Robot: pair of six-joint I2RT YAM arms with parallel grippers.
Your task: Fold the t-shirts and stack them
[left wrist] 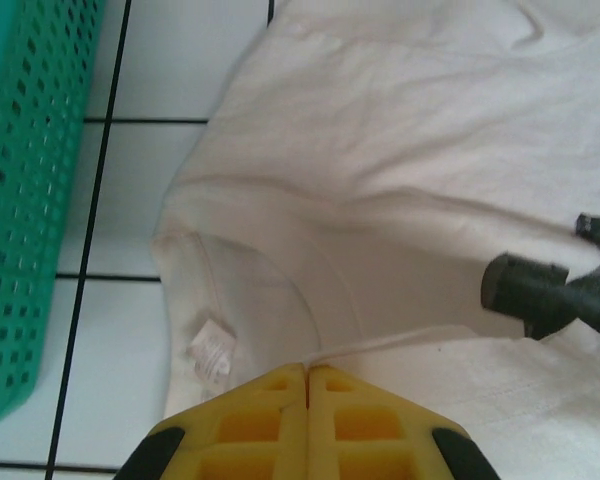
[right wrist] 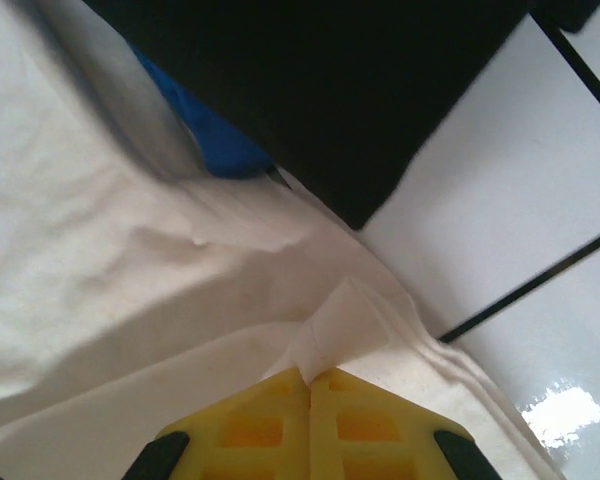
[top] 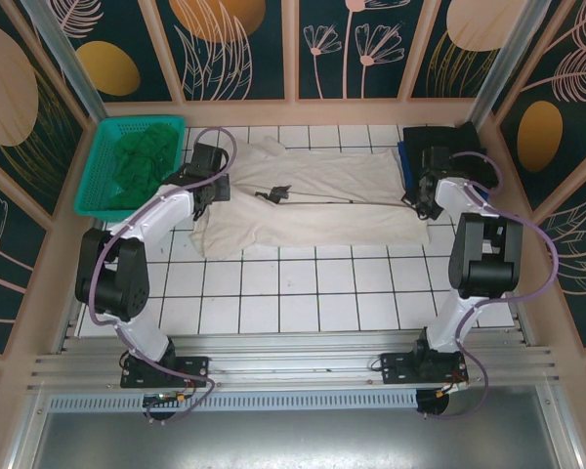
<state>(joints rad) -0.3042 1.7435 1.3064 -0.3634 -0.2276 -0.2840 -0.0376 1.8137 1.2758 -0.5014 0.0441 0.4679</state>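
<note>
- From above, the big white shirt [top: 322, 210] is partly lifted off the table [top: 303, 293], between the two arms. The left gripper [top: 215, 189] is at one end and the right gripper [top: 423, 203] at the other. A green shirt [top: 137, 161] sits in the basket [top: 91, 174], and a black shirt [top: 439, 147] lies in the far right corner.
- In the left wrist view, the yellow fingers [left wrist: 280, 400] are squeezed together on a thin edge of the white shirt, near its neck tag [left wrist: 211, 350].
- In the right wrist view, the fingers [right wrist: 280, 405] are pinched on a puckered bit of the hem.
- The shirt looks soft, light and floppy. I think it will sag in the middle, so holding both ends is best.
</note>
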